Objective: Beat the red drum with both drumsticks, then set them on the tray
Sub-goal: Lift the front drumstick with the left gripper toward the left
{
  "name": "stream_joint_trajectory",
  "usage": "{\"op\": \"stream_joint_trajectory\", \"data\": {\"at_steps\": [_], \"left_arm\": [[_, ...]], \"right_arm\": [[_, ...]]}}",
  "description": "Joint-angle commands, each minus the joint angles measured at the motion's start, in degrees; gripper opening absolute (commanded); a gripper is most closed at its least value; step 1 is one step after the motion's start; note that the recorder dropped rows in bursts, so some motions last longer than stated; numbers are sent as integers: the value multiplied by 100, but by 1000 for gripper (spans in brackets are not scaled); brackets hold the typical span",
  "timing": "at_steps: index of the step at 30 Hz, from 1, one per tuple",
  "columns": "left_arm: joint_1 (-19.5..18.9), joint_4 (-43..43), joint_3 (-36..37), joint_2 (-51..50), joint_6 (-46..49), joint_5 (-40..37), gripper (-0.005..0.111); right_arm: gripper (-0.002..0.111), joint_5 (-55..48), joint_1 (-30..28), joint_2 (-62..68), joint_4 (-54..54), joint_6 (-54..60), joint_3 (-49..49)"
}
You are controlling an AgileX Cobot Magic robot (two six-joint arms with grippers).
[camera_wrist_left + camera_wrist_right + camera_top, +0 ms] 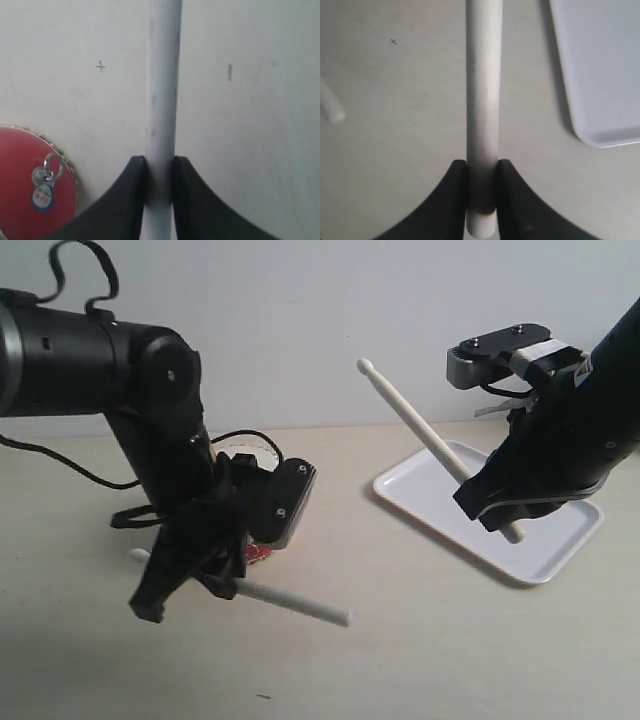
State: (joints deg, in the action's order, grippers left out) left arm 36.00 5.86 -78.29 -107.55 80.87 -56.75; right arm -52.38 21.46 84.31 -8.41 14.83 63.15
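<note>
The red drum is mostly hidden behind my left arm in the exterior view. The left wrist view shows its red side with a small metal ring. My left gripper is shut on one pale drumstick, which is held low and nearly level beside the drum. My right gripper is shut near the butt end of the other drumstick. That stick slants up and to the left, its rounded tip high in the air. The white tray lies under the right gripper.
The pale tabletop carries small pen marks. A black cable trails behind the left arm. The end of the left stick shows in the right wrist view.
</note>
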Motion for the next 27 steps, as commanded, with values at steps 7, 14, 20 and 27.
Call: {"op": "stream_joint_trajectory", "data": {"at_steps": [7, 14, 20, 27], "left_arm": [[2, -1556, 1238, 702, 2130, 144, 1], [-46, -2486, 1444, 261, 2204, 341, 1], [-162, -2448, 1542, 48, 2404, 673, 1], [-174, -1962, 1641, -106, 2404, 908, 1]], "right_arm": [[0, -19, -16, -30, -52, 54, -6], [0, -40, -16, -30, -64, 36, -6], [0, -72, -16, -30, -64, 36, -6], [0, -72, -16, -30, -64, 36, -6]]}}
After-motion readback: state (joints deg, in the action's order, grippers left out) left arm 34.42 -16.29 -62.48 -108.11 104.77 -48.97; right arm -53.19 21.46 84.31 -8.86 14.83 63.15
